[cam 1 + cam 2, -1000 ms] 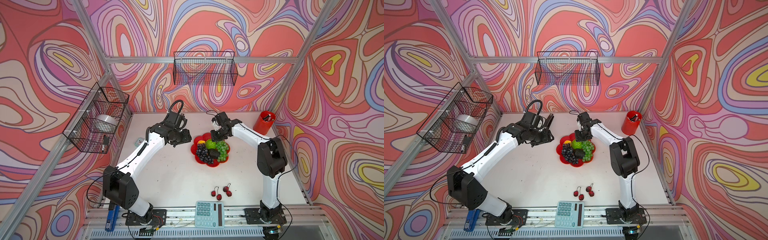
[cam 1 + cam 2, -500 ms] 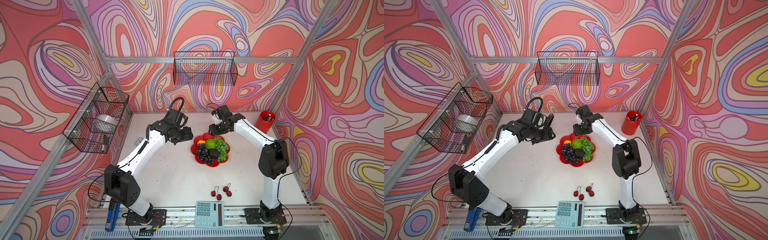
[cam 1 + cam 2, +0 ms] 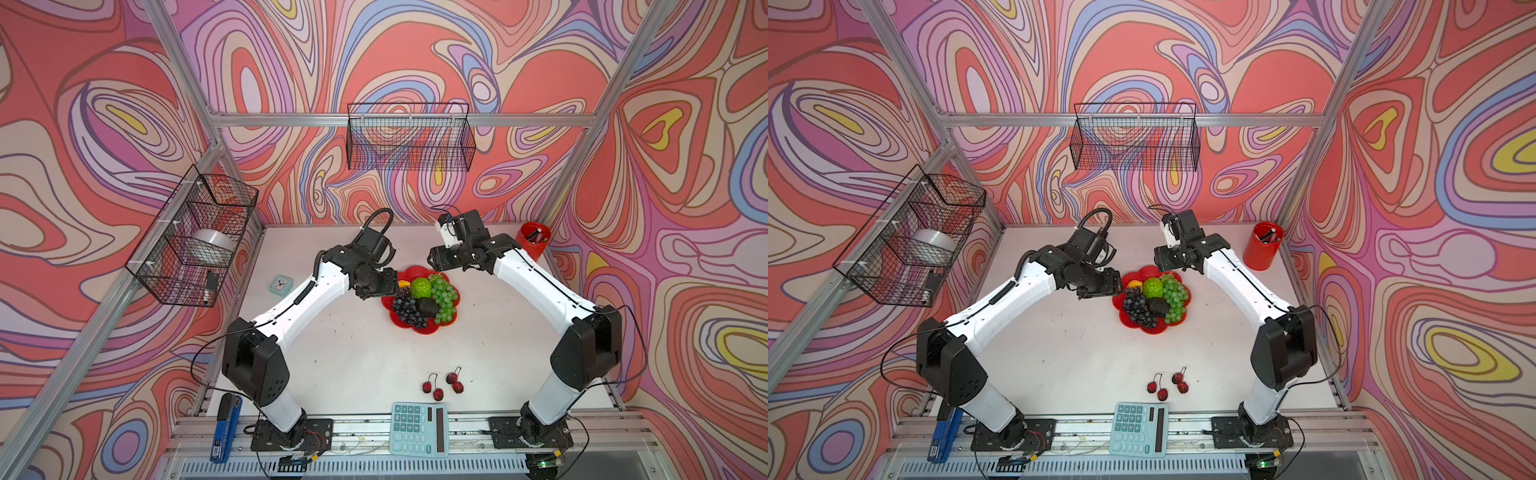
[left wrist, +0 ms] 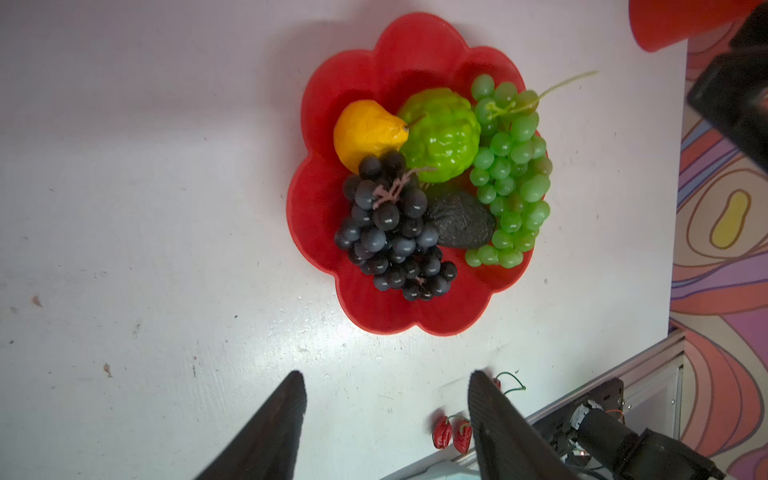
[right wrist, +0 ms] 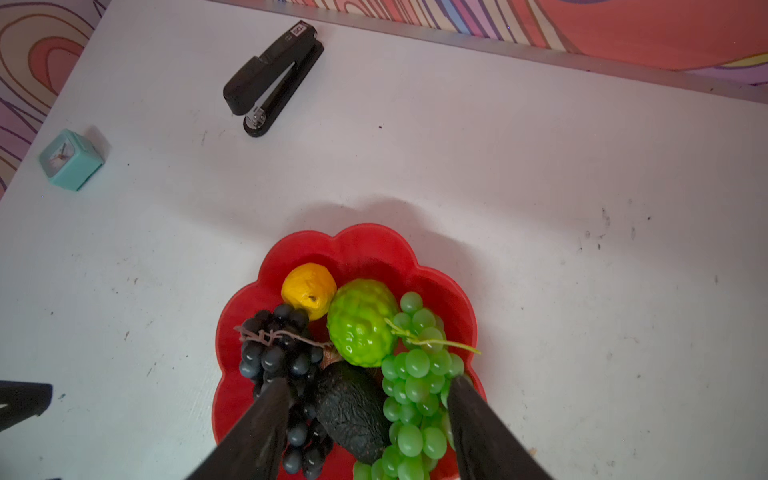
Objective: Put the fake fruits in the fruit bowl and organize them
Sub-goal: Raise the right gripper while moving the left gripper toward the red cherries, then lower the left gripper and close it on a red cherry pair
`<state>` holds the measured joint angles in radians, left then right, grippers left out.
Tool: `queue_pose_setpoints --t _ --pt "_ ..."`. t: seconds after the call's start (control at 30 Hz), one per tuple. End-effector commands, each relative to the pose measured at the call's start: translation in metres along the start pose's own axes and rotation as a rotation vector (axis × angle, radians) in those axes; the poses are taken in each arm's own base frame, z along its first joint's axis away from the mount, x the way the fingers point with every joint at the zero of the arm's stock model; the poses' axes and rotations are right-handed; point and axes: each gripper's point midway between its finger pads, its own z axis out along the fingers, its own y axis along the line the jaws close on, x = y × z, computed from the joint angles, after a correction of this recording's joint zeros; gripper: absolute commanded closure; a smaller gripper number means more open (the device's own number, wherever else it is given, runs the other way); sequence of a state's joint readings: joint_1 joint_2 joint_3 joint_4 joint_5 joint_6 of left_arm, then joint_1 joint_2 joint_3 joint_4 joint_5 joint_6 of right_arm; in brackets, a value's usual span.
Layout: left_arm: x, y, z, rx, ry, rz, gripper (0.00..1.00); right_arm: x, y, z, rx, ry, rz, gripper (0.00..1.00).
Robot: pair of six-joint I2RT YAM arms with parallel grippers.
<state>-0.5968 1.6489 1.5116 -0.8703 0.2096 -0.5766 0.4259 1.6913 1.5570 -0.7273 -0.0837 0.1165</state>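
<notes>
Red petal-rim bowl [image 4: 312, 216] w/ fruits [image 4: 436, 137] piled in

One bowl [image 3: 415, 273], two grape bunches [image 3: 445, 296], four berries [image 3: 437, 394].

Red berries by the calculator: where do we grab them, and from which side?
Take the berry bodies, not the stems: the red berries lie flat on the table, and the stems look too thin to pinch reliably. Come straight down from above, one pair at a time; the calculator sits close on the front side.
</notes>
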Motion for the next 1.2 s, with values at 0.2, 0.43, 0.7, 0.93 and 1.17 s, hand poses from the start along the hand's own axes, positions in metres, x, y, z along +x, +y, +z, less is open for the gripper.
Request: queue_pose_setpoints --t 0.2,0.43,0.7,0.93,1.17 --pt "0.081 -0.048 0.025 0.010 0.156 0.220 0.40 0.045 -0.006 -0.021 0.004 -0.037 0.116 0.38" --pt "0.142 -0.087 0.048 0.152 0.308 0.273 0.42 0.084 -0.006 -0.026 -0.016 0.019 0.216 0.47" --pt "0.205 -0.092 0.072 0.078 0.481 0.282 0.37 0.111 -0.020 -0.037 0.051 0.017 0.221 0.47" --pt "0.208 -0.094 0.097 0.043 0.491 0.300 0.41 0.114 -0.020 -0.032 0.043 0.015 0.239 0.47" --pt "0.198 -0.084 0.118 -0.070 0.479 0.338 0.46 0.120 -0.032 -0.040 0.105 -0.005 0.220 0.46"
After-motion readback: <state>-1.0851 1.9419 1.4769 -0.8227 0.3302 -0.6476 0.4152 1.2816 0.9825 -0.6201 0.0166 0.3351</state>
